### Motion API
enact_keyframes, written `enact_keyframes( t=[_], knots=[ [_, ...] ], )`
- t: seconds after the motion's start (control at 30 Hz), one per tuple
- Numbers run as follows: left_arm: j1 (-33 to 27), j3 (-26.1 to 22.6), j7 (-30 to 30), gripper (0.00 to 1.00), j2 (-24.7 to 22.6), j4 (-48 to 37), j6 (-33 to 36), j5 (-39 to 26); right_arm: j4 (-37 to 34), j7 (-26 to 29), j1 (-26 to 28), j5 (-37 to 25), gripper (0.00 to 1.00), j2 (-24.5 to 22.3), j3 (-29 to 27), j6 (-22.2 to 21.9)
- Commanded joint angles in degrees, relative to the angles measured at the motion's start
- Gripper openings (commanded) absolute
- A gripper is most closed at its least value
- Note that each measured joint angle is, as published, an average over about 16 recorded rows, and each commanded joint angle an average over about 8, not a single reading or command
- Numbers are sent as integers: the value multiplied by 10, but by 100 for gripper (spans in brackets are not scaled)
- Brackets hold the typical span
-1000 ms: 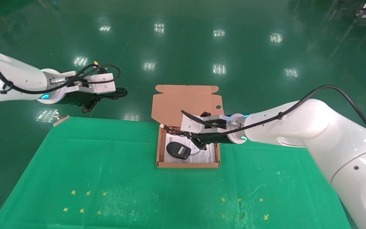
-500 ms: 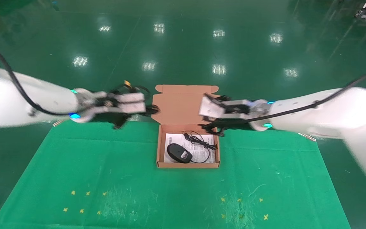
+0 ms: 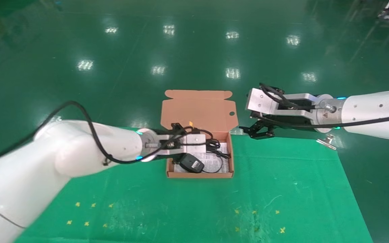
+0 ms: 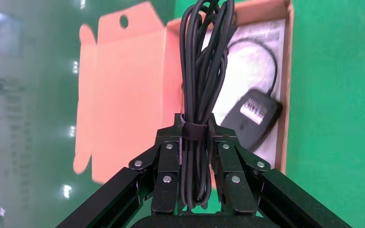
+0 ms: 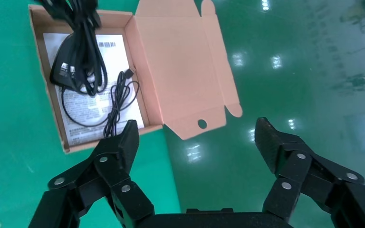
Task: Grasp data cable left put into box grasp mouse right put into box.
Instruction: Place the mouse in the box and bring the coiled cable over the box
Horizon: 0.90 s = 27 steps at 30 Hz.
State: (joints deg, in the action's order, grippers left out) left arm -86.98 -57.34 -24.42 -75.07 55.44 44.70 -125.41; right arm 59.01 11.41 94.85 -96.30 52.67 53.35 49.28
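The left gripper (image 4: 193,142) is clamping the data cable (image 4: 204,71) at its strap-bound end, fingers (image 4: 167,161) pressed against both sides of the bundle, whose long loops are reaching out past the fingertips over the box (image 3: 229,158). In the head view that gripper (image 3: 211,144) is hanging above the open cardboard box, over its far half. The mouse (image 3: 191,163) is lying inside on a printed sheet (image 3: 214,162), its thin cord (image 3: 218,168) curling beside it. The right gripper (image 3: 260,130) is holding nothing, its jaws spread wide, off the box's far right corner beside the raised flap lid (image 3: 198,109), at the green mat's (image 3: 181,209) far edge.
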Motion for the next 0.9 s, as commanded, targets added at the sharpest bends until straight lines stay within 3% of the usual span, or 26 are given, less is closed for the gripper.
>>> enact_keyframes(
  t=[0.03,0.13,0.17,0.4,0.43,0.9],
  knots=[
    [7,-4,10,0,-17,-14,-14,-1,35,27,-2,-10,100,-20,1,1],
    [11,-18,16,0,-26,-27,-39,0,77,61,-2,-23,100,-43,1,5],
    [12,-23,17,5,-28,-31,-46,0,89,70,-2,-26,100,-49,0,7],
    [10,-48,5,93,-34,-53,-82,3,137,103,-2,-42,100,-72,1,12],
    [10,-49,4,100,-34,-54,-84,3,139,103,-2,-43,100,-73,1,12],
    [9,-46,6,100,-26,-45,-78,4,131,100,-2,-41,100,-69,1,11]
  ],
)
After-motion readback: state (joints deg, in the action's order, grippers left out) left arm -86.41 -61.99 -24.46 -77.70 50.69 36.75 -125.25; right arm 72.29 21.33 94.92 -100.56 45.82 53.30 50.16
